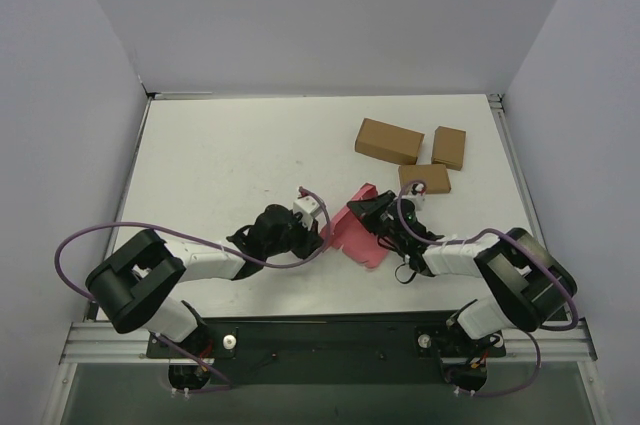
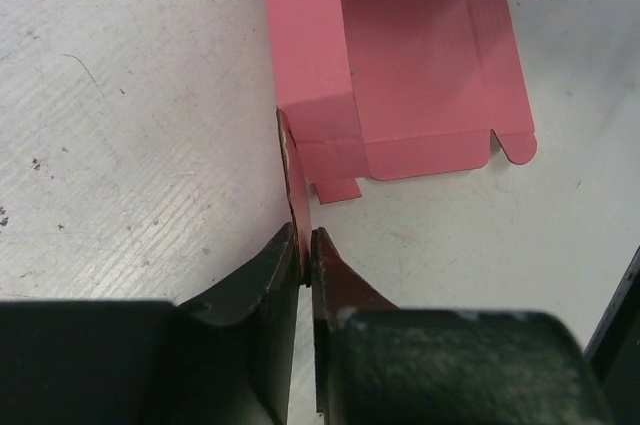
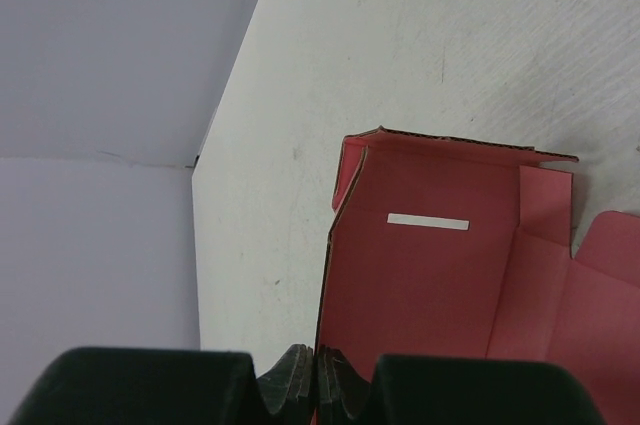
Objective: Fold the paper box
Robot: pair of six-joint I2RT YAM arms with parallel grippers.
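**A:** How many brown boxes?

**B:** Three: one (image 1: 389, 141), a second (image 1: 449, 147), and a third (image 1: 424, 179).

**A:** And pink card?

**B:** One paper box (image 1: 352, 235), a single piece. I count one narrow white slot (image 3: 428, 221) in it.

**A:** Arms?

**B:** Two, a left arm (image 1: 200, 263) and a right arm (image 1: 462, 255). That makes two grippers too, the left gripper (image 2: 303, 245) and the right gripper (image 3: 315, 357).

**A:** Any cables?

**B:** Two purple ones. There is one cable (image 1: 75, 238) on the left and one (image 1: 400, 207) on the right.

**A:** Tables?

**B:** One table (image 1: 220, 155), white. Around it I count three walls.
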